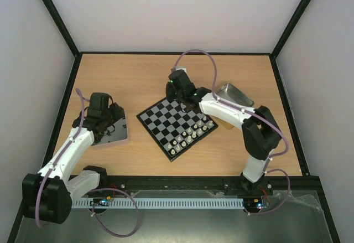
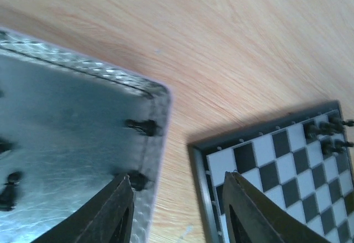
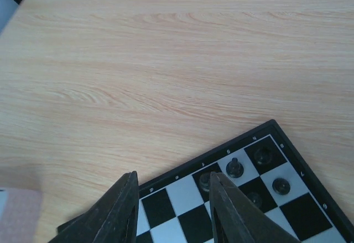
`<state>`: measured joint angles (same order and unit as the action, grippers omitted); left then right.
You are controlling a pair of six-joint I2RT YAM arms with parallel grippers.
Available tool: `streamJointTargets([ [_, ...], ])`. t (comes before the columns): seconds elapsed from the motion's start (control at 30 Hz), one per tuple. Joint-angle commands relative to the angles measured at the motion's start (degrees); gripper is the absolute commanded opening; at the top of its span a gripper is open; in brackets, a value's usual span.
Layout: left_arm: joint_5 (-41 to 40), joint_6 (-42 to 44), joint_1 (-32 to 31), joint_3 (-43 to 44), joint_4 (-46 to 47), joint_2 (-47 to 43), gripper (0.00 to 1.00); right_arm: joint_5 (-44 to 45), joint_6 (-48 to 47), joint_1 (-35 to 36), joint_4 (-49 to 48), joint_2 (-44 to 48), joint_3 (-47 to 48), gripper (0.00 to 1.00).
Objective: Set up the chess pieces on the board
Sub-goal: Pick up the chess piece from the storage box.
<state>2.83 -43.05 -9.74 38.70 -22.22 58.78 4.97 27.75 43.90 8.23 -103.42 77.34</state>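
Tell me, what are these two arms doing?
Two robot arms are setting up chess. The left gripper hangs open over a metal tin holding loose black pieces. The right gripper, open and empty, hovers at the far corner of the board, where a few black chessmen stand. White pieces line the near-right edge.

Tin (image 2: pixel 66 104) cut off left, its black pieces (image 2: pixel 141 127) blurred, board (image 3: pixel 318 221) cropped below, piece types unreadable.
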Motion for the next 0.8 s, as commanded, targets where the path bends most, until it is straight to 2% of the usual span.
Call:
streamJointTargets([
  [0.0, -0.3, -0.4, 3.4, -2.7, 0.2, 1.0, 0.43, -2.9, 4.0, 0.0, -0.4, 5.4, -5.3, 0.35],
  [0.13, 3.2, -0.2, 4.7, -3.9, 2.1, 3.8, 0.39, -5.6, 6.7, 0.0, -1.6, 9.2, -9.9, 0.34],
  [0.3, 9.1, -2.9, 6.3, -7.7, 6.9, 5.9, 0.39, -7.8, 9.4, 0.0, -2.8, 12.4, -14.5, 0.34],
  [0.53, 13.0, -13.3, 9.5, -15.4, 17.1, 6.2, 0.39, -10.1, 11.8, 0.0, -3.9, 14.9, -16.4, 0.33],
  [0.77, 14.4, -22.8, 10.5, -19.2, 23.7, 8.7, 0.34, -10.6, 12.5, 0.0, -4.7, 16.1, -17.2, 0.33],
])
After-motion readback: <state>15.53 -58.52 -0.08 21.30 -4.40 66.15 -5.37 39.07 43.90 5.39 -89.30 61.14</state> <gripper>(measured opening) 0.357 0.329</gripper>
